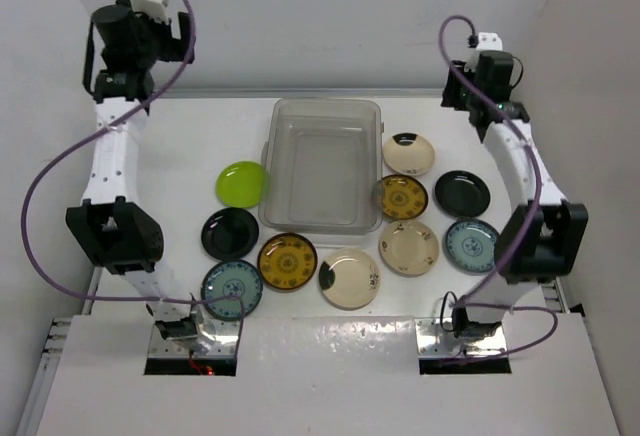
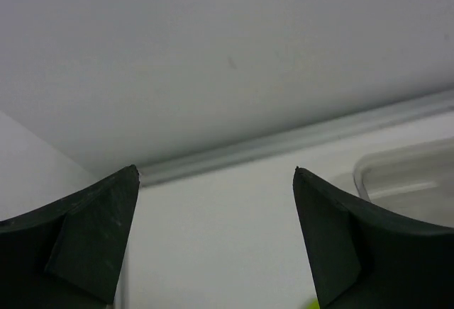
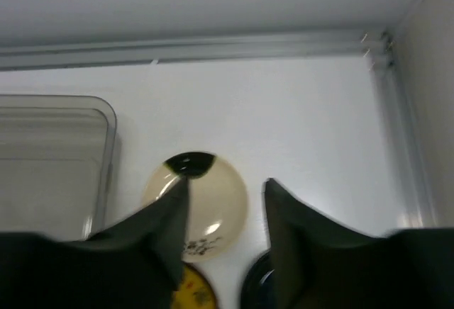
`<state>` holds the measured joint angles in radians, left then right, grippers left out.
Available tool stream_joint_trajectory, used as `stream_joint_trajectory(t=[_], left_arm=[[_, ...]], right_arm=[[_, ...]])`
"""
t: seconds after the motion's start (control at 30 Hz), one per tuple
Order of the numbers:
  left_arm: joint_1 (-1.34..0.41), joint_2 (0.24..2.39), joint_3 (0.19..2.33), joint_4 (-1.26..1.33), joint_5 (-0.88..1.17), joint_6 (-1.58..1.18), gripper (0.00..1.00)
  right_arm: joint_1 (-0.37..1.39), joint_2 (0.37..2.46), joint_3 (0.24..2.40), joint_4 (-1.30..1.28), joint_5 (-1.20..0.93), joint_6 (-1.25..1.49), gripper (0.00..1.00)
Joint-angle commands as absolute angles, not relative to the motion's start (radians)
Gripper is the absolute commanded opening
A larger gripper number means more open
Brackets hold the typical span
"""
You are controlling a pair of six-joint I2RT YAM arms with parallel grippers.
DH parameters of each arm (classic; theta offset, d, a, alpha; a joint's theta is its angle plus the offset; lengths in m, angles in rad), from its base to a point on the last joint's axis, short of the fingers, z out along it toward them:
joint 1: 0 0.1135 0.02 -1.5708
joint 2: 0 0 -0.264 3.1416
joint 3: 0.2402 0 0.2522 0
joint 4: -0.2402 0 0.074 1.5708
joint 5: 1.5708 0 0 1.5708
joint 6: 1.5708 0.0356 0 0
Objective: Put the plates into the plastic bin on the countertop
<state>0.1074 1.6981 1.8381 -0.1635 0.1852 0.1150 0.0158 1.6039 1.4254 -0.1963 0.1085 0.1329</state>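
Left pincer [image 2: 216, 178] gaping wide and empty; plastic bin [image 1: 322, 171] bare at centre frame; right pincer [image 3: 227, 185] part-open, gripping nothing.
Ten plates [image 1: 230, 233] flat on the white counter [image 1: 180, 136]: lime green plate [image 1: 242, 183] and four more left of and below the bin, five to its right, cream plate [image 3: 220, 210] just under the right pincer. Probably light, stiff, glazed, slippery, breakable; best pinched at the raised rim and lowered, not dropped.

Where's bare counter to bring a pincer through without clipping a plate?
Free: the countertop between the left arm and the plastic bin, beyond the lime green plate; the bin's floor is bare too. Crowded: plates ring the bin's near and right sides, nearly touching.
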Motion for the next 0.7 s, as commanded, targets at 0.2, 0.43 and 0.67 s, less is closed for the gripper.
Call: stream_joint_trajectory(t=[0.2, 0.43, 0.67], left_arm=[[0.291, 1.891, 1.823, -0.699, 0.505, 0.061, 0.79], [0.281, 1.989, 1.752, -0.699, 0.54, 0.12, 0.76], [0.281, 2.054, 1.706, -0.699, 0.549, 0.14, 0.75]], right_arm=[[-0.222, 1.974, 1.54, -0.453, -0.288, 0.54, 0.7], [-0.215, 2.164, 1.626, -0.431, -0.434, 0.492, 0.58], [-0.195, 2.226, 1.559, -0.367, -0.428, 0.551, 0.43]])
